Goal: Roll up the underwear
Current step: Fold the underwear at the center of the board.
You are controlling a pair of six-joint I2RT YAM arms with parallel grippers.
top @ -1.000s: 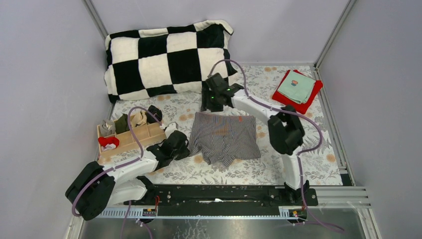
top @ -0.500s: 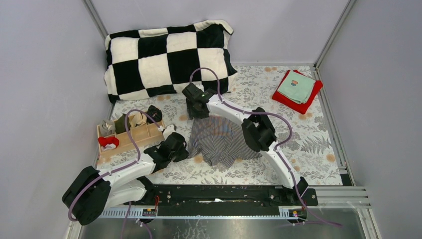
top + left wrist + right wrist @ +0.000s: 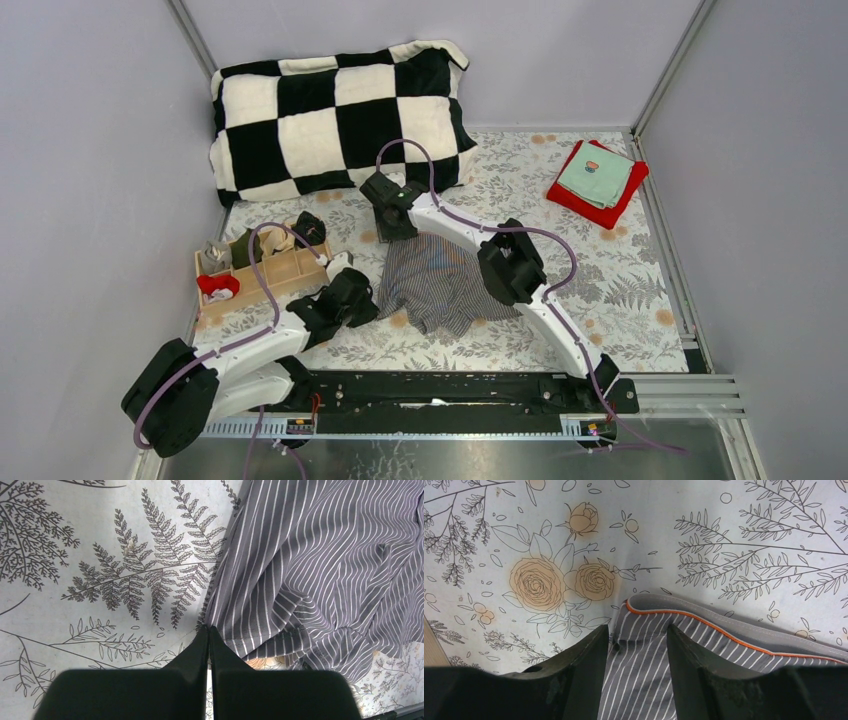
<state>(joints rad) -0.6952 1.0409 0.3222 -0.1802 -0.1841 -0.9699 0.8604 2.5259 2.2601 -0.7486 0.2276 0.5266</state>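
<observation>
Right wrist view: right fingers (image 3: 584, 665), parted and empty, straddle the grey striped boxers' (image 3: 644, 660) waistband corner; in the left wrist view, left fingers (image 3: 207, 647), closed, sit at its side edge. A shallow pinch could slip, bunching cloth.

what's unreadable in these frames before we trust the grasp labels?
- Top view: the right arm covers part of the underwear.
- Left wrist view: the left pincer is shut at the hem; its tips hide whether cloth is pinched.
- Right wrist view: the open right pincer straddles a cloth corner; the frame edge cuts off the rest.
- Top view: the wooden tray contents are too small to name.
</observation>
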